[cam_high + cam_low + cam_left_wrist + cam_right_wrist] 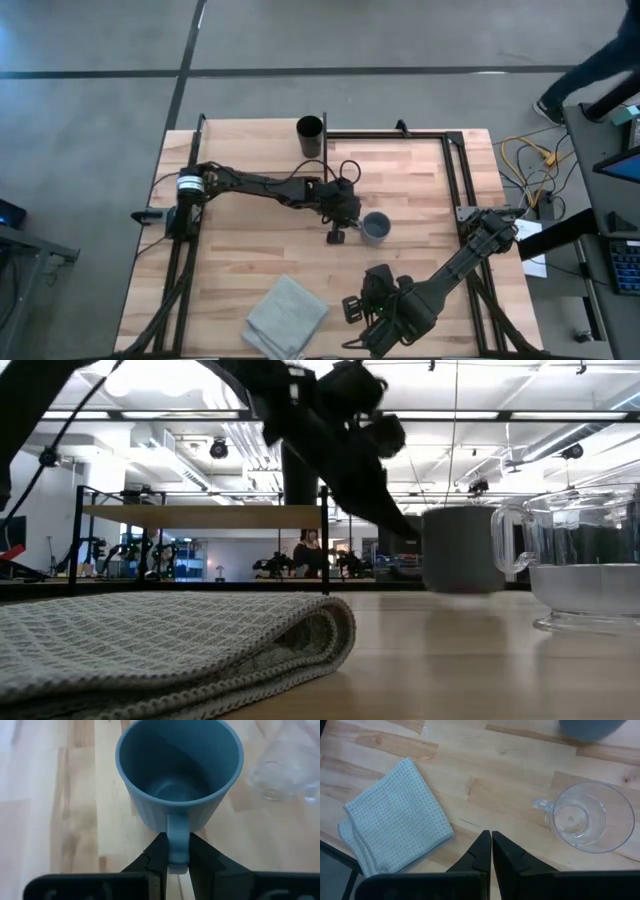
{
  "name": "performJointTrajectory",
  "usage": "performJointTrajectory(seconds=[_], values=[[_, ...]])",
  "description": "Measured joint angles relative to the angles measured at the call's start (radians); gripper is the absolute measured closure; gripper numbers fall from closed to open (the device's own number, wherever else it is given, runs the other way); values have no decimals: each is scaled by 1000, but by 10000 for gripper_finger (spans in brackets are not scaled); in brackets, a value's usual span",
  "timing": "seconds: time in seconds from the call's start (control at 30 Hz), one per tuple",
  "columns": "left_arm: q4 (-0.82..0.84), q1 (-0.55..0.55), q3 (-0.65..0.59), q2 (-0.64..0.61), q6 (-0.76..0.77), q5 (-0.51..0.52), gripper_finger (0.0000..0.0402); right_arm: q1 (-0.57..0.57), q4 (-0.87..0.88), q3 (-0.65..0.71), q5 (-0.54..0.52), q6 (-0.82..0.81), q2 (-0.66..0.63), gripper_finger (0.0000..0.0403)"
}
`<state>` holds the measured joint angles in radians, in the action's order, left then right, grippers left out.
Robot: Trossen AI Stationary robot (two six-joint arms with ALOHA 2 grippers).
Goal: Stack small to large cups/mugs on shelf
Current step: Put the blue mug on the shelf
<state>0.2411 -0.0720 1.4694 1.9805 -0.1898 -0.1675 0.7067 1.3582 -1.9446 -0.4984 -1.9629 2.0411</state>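
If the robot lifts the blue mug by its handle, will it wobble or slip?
The left gripper pinches only the thin handle of the blue-grey mug, so the mug would probably tilt, its body hanging off to one side. The handle looks smooth, so it might slip between the fingers. The mug looks empty, so it is likely light enough to lift.

From above I see my left gripper (340, 236) beside the blue-grey mug (376, 228); black cup (310, 135) stands well apart.
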Motion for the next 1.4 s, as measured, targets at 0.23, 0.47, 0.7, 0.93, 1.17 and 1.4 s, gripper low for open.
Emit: performJointTrajectory(seconds=[0.23, 0.47, 0.7, 0.93, 1.17, 1.4], values=[[284, 42, -4, -207, 0, 76, 370, 0, 21, -12, -3, 8, 0, 394], [573, 107, -9, -437, 72, 272, 370, 0, 30, -14, -56, 12, 0, 394], [688, 96, -64, -672, 247, 357, 370, -2, 29, -13, -78, 61, 0, 394], [732, 11, -172, -905, 315, 493, 370, -3, 32, -13, -95, 67, 0, 394], [720, -203, -318, -1049, 314, 491, 370, -3, 32, -13, -106, 76, 0, 394], [511, -402, -462, -1059, 262, 293, 370, -8, 27, -12, -106, 73, 0, 394]])
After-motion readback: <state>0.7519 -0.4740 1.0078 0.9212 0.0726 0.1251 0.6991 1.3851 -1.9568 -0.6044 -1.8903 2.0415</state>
